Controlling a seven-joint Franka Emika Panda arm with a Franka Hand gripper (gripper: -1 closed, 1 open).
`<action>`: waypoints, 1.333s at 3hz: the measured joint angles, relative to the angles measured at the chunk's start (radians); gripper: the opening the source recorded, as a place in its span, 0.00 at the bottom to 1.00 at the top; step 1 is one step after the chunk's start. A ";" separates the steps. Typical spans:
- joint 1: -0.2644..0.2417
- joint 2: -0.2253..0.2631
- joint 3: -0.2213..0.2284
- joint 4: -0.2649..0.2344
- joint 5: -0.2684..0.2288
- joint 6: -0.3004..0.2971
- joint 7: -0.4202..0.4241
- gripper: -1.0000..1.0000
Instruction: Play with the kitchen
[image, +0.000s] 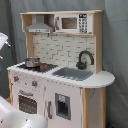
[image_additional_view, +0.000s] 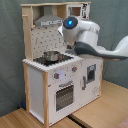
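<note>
The kitchen (image: 60, 70) is a tall toy of white panels and light wood. In the first exterior view it shows a hood (image: 40, 25), a small microwave (image: 70, 22), a black faucet (image: 85, 57), a grey sink (image: 72, 73) and an oven door (image: 27, 102). A metal pot (image: 32, 62) sits on the stove. In the second exterior view the kitchen (image_additional_view: 55, 85) stands behind my white arm (image_additional_view: 92, 42), which reaches in from the second exterior view's right. The arm's blue-lit joint (image_additional_view: 72, 22) hangs above the counter. The gripper shows only partly, at the first exterior view's left edge.
White arm parts sit at the first exterior view's left edge (image: 4, 40) and bottom left (image: 20, 117). The pot (image_additional_view: 50, 56) is just left of the arm in the second exterior view. The kitchen stands on a wooden surface (image_additional_view: 100, 112) before a grey curtain (image_additional_view: 10, 50).
</note>
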 joint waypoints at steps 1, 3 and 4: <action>0.018 -0.080 0.001 0.000 -0.067 -0.014 0.000 1.00; 0.063 -0.254 0.002 -0.030 -0.192 -0.020 -0.018 1.00; 0.101 -0.306 0.004 -0.100 -0.241 0.007 -0.033 1.00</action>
